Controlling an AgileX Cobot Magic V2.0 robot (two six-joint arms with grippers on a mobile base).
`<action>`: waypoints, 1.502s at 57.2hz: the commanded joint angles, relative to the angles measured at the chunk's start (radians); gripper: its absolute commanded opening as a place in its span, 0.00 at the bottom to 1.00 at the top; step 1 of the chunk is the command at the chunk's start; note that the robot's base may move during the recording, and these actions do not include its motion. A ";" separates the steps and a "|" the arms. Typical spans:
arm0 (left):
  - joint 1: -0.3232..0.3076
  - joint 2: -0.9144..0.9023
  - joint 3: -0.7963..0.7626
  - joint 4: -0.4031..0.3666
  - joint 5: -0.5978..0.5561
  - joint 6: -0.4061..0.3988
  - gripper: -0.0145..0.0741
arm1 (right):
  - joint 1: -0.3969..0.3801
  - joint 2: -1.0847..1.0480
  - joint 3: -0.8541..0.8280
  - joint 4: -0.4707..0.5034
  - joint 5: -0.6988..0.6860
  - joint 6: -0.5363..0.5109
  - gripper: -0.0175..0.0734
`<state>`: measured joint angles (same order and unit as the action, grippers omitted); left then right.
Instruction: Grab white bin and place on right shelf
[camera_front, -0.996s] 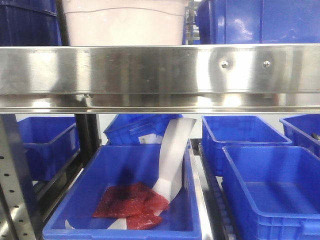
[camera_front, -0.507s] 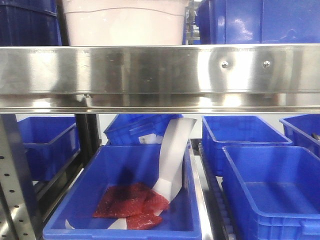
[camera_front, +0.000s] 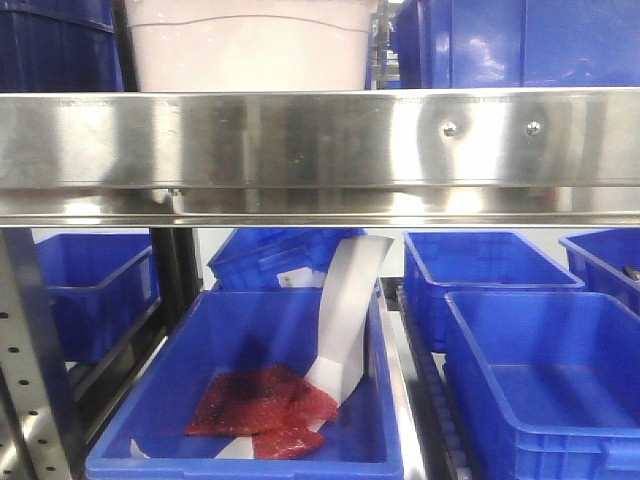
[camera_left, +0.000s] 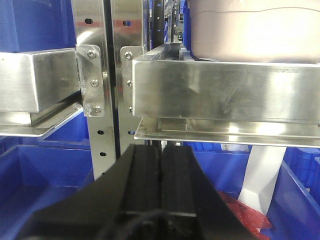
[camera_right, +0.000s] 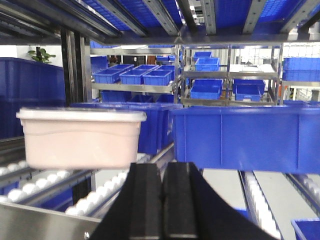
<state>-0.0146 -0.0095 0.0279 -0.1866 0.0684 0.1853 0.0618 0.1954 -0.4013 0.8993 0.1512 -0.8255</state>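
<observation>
Stainless-steel racking fills all three views, with rows of blue crates on further shelving in the distance of the right wrist view.

1. Nearest the front camera, on the lower level, a blue open crate (camera_front: 250, 400) holds red packets (camera_front: 262, 412) and a bent white paper strip (camera_front: 345, 320). A second blue crate (camera_front: 545, 385) sits just beside it to the right, and more blue crates stand behind both.
2. Above these, the right shelf (camera_front: 320, 150) spans the front view as a broad reflective rail with two screws (camera_front: 450, 128) toward its right end.
3. The white bin (camera_front: 250, 50) rests on this shelf, left of centre, behind the rail. A dark blue bin (camera_front: 520, 40) stands to its right, apart from it. In the right wrist view the white bin (camera_right: 80, 137) sits on roller tracks (camera_right: 37, 187), lid on.
4. The left gripper (camera_left: 161, 165) is below the shelf rail, next to a perforated upright (camera_left: 100, 100); its black fingers are pressed together with nothing between them.
5. The right gripper (camera_right: 162, 200) is at shelf level, facing the two bins; its fingers are likewise pressed together and hold nothing.
</observation>
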 joint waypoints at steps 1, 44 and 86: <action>-0.006 -0.010 0.015 -0.003 -0.094 -0.009 0.03 | -0.006 0.011 -0.013 -0.076 -0.048 0.017 0.27; -0.006 -0.010 0.015 -0.003 -0.094 -0.009 0.03 | -0.108 -0.207 0.360 -0.772 -0.151 0.770 0.27; -0.006 -0.010 0.015 -0.003 -0.094 -0.009 0.03 | -0.111 -0.224 0.415 -0.766 -0.157 0.764 0.27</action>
<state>-0.0146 -0.0095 0.0285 -0.1866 0.0662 0.1853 -0.0437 -0.0085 0.0301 0.1298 0.0930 -0.0577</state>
